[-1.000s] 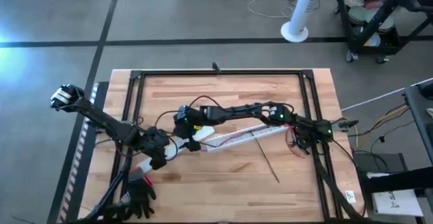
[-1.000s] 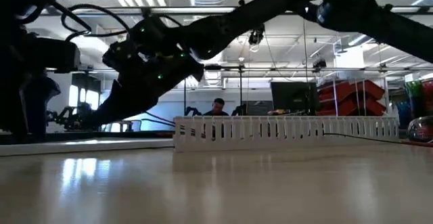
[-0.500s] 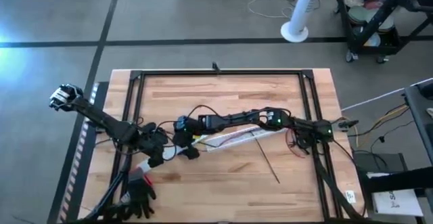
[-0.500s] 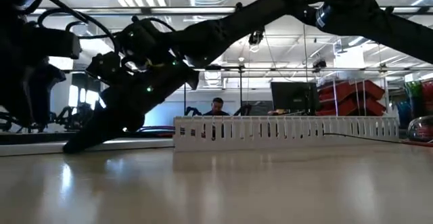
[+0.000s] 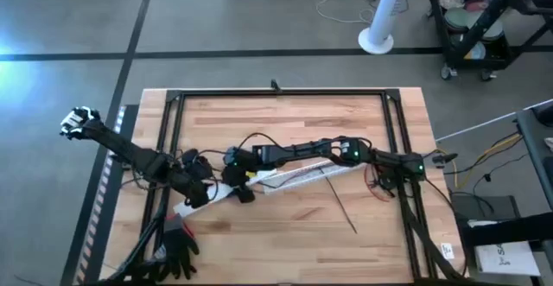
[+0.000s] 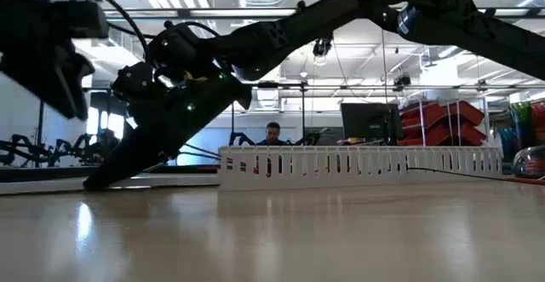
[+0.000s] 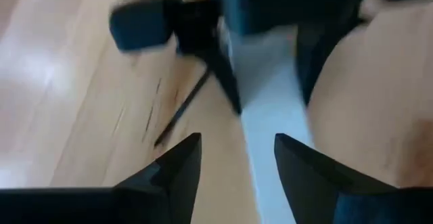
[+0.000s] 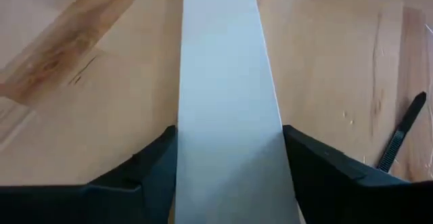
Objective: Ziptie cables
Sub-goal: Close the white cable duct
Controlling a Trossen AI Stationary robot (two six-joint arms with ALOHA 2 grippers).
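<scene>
The fingers point(image 8: 145, 176) of the right gripper point(image 8: 230, 176) stand apart, one on each side of a long white flat strip point(image 8: 226, 102); the strip fills the whole gap between them, but I cannot tell if the fingers press on it or only stand beside it; past the fingers the strip runs on over the wooden table point(image 8: 81, 82), and a black zip tie point(image 8: 400, 132) lies on the wood off to one side, apart from the strip.

The fingers point(image 7: 177, 168) of the left gripper point(image 7: 237, 166) are also apart, with nothing between them; under the gap I see the wood and one edge of the same white strip point(image 7: 270, 122); just beyond the fingertips is the dark body of the other arm, with a thin dark line below it that I cannot identify.

In the high view the two grippers meet near the middle of the table point(image 5: 285, 122); the right gripper point(image 5: 238, 182) is over the right half of the white strip point(image 5: 298, 175), and the left gripper point(image 5: 210, 191) is just beside it.

The cables point(image 5: 377, 182), a thin reddish and dark bundle, lie well apart from both pairs of fingers, at the right side of the table close to the base of the right arm; a thin dark stick point(image 5: 341, 206) lies on the wood between them and the strip.

In the low view a white slotted cable duct point(image 6: 358, 164) stands on the table in front of the right arm.
</scene>
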